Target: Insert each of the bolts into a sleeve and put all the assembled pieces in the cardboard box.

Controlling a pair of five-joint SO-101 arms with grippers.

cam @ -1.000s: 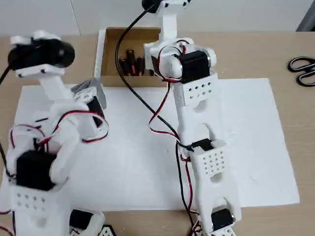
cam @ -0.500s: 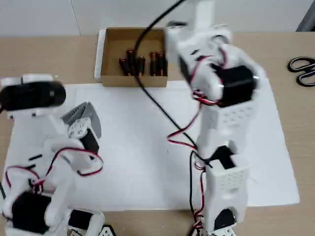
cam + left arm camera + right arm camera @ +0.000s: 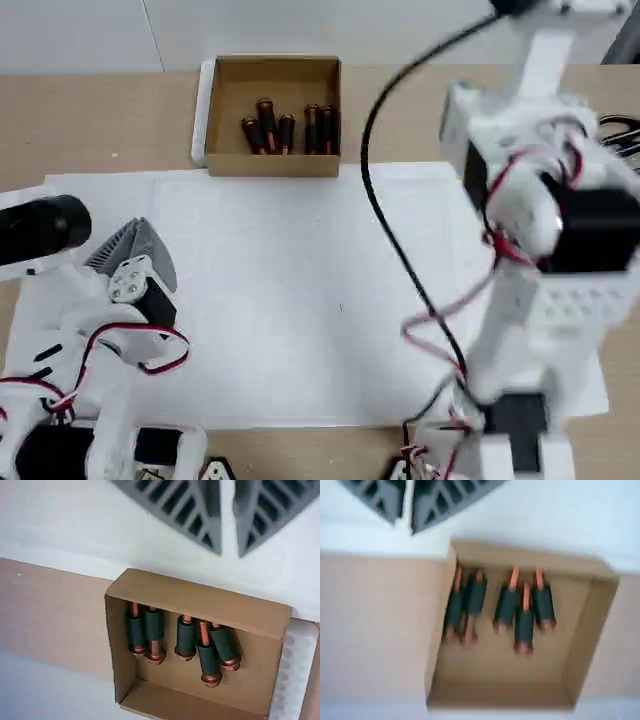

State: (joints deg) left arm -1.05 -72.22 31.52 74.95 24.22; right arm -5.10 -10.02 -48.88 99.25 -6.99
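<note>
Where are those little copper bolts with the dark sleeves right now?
The sleeved bolts lie side by side inside the cardboard box, just beyond the far edge of the white sheet, left of centre in the high view.

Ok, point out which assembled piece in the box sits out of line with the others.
The middle piece of the group of three: it lies shifted farther from the white paper than the other four.
</note>
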